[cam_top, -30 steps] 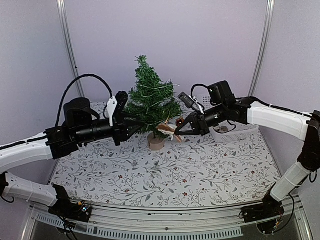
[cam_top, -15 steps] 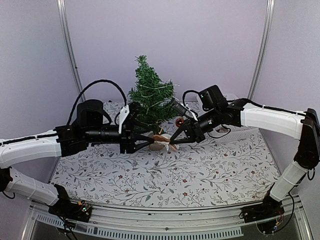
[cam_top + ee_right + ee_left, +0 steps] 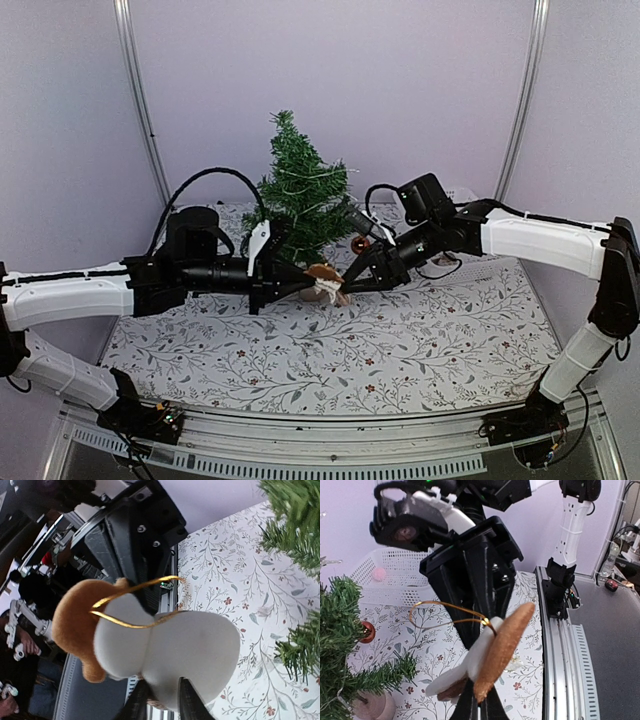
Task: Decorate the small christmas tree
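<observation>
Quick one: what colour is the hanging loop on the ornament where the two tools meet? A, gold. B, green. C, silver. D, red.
A: the loop on the brown-and-white ornament is a thin gold cord, and it shows in both wrist views.

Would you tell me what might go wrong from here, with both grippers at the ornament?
The left gripper pinches only the ornament's lower edge, so it may swivel or slip once the right gripper pulls away. The gold loop lies near the right gripper and could snag. Both grippers sit close to the tree and might knock it.
</observation>
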Motion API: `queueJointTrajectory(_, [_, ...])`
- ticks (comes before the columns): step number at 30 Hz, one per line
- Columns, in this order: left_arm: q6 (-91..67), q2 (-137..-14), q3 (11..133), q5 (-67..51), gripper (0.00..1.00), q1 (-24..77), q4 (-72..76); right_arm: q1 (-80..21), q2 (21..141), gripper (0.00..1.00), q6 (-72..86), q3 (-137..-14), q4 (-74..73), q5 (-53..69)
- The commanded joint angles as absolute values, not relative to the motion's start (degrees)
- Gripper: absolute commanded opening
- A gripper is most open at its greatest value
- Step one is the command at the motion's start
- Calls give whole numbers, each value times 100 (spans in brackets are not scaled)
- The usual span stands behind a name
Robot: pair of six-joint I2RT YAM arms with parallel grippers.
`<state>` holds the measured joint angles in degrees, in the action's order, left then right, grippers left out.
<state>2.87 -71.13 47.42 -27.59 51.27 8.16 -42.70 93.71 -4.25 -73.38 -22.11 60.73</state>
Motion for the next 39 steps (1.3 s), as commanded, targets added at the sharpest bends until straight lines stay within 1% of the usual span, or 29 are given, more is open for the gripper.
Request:
queueJointTrajectory(1, [-231, -7104, 4404, -2516, 0, 5217, 1588, -4244, 9165, 47, -478, -7108, -2200, 5710])
queueJointTrajectory(2, [-294, -7102, 4334, -2399, 0, 5220, 1656, -4225, 9133, 56, -472, -7042, -2172, 5652])
queueJointTrajectory(5, [-397, -7093, 4164, -2088, 0, 5223, 1818, -4193, 8908, 75, -466, -6813, -1919, 5466])
queueJointTrajectory(6, [-411, -7107, 4128, -2044, 0, 5229, 1866, -4192, 8796, 80, -442, -6721, -1751, 5462])
queueJointTrajectory(10, [-604, -7186, 4086, -1886, 0, 5238, 2120, -4203, 8610, 86, -169, -6479, -1086, 5466])
queueJointTrajectory(13, [-696, -7292, 4099, -1937, 0, 5269, 2328, -4209, 8437, 86, -28, -6286, -386, 5239])
queueJointTrajectory(16, [-671, -7383, 4150, -1943, 0, 5322, 2416, -4210, 8506, 85, -26, -6317, -213, 5196])
queueJointTrajectory(20, [-532, -7523, 4309, -1975, 0, 5369, 2304, -4260, 8799, 77, -104, -6498, -219, 5124])
queueJointTrajectory(22, [-487, -7563, 4353, -1958, 0, 5378, 2285, -4274, 8884, 69, -118, -6546, -97, 5134])
queueJointTrajectory(23, [-472, -7567, 4365, -1920, 0, 5379, 2285, -4281, 8925, 65, -115, -6565, -64, 5142])
queueJointTrajectory(26, [-417, -7584, 4422, -1838, 0, 5379, 2247, -4281, 8979, 40, -152, -6596, -53, 5126])
queueJointTrajectory(27, [-406, -7585, 4433, -1809, 0, 5379, 2228, -4280, 8986, 34, -166, -6600, -54, 5120])
queueJointTrajectory(28, [-398, -7593, 4438, -1785, 0, 5379, 2224, -4285, 8991, 29, -188, -6609, -54, 5106])
queueJointTrajectory(30, [-366, -7598, 4445, -1732, 0, 5379, 2224, -4280, 9016, 24, -242, -6621, -71, 5086])
queueJointTrajectory(34, [-335, -7665, 4489, -1721, 0, 5376, 2166, -4294, 9044, 3, -365, -6625, -156, 4981])
queueJointTrajectory(35, [-345, -7678, 4487, -1713, 0, 5378, 2150, -4290, 9037, 0, -381, -6609, -165, 4933])
queueJointTrajectory(36, [-354, -7675, 4472, -1701, 4, 5374, 2139, -4291, 9036, 0, -415, -6579, -175, 4886])
queueJointTrajectory(38, [-463, -7586, 4361, -1577, 23, 5370, 2156, -4297, 8981, 0, -526, -6445, -221, 4744])
queueJointTrajectory(39, [-526, -7484, 4281, -1516, 30, 5356, 2180, -4304, 8941, 0, -599, -6334, -234, 4678])
